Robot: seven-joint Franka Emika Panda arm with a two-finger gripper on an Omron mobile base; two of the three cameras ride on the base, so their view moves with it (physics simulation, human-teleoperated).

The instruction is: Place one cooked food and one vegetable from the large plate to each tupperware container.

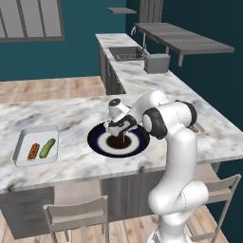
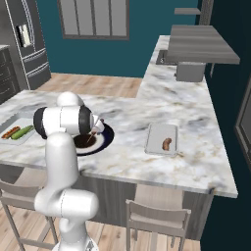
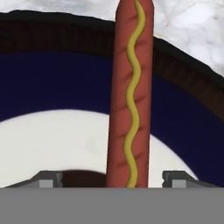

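At the bottom of the hand view the gripper (image 3: 114, 177) is seen with jaws apart astride a sausage (image 3: 130, 92) striped with mustard; behind it, across mid-frame, the large plate (image 3: 52, 87) is seen on marble; the tupperware container (image 1: 36, 144) is seen at left in the left base view.

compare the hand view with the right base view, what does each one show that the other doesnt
Hand view alone: the yellow mustard line along the sausage, seen close between the open gripper tips. Right base view alone: two tupperware containers, the left container with a sausage and a green vegetable, the right container with one brown food piece. Both: the large plate on the marble counter.
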